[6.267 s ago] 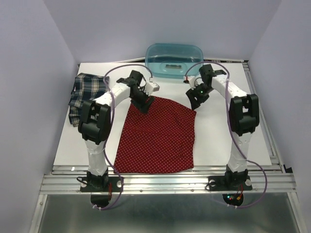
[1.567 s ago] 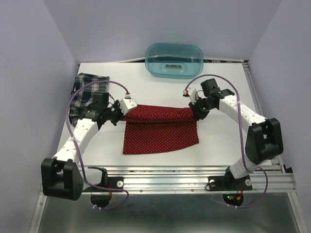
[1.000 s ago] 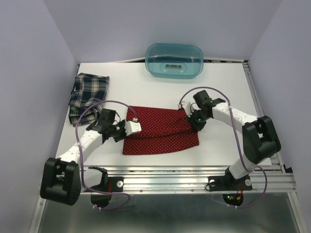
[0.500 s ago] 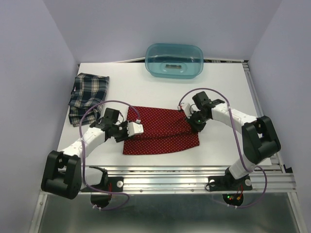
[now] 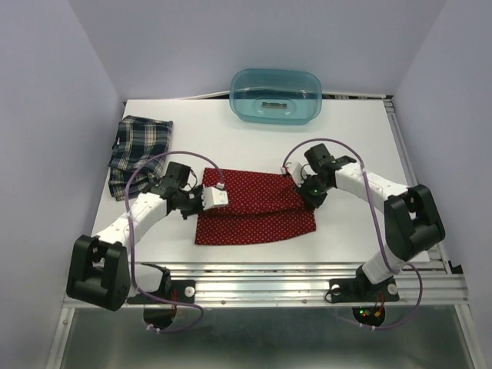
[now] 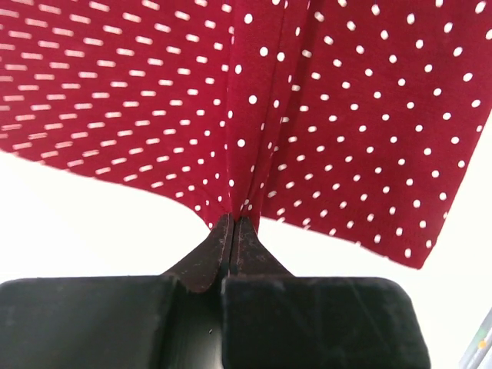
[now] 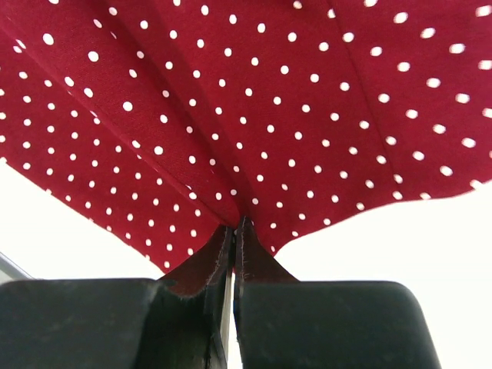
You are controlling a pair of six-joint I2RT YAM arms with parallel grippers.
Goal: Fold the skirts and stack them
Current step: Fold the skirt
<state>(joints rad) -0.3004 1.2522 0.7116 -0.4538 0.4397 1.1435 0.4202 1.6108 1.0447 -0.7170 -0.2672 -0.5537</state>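
Left tool [image 6: 233, 221] has closed onto the red skirt [image 5: 257, 211]; right tool [image 7: 234, 227] pinches its opposite edge.

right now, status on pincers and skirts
Left pincer shut on red white-dotted cloth skirt. Right pincer shut on it too. Dark plaid cloth skirt far left, untouched. Nothing blocking.

Left arm [image 5: 127, 221]: folded low, forearm reaching forward and inward.
Left gripper [image 6: 233, 221]: jaws pressed together, nipping an edge fold of the red skirt [image 5: 254, 209].
Right arm [image 5: 373, 184]: elbow out to the right, forearm angled inward.
Right gripper [image 7: 234, 225]: jaws pressed together, nipping the red skirt's opposite edge.
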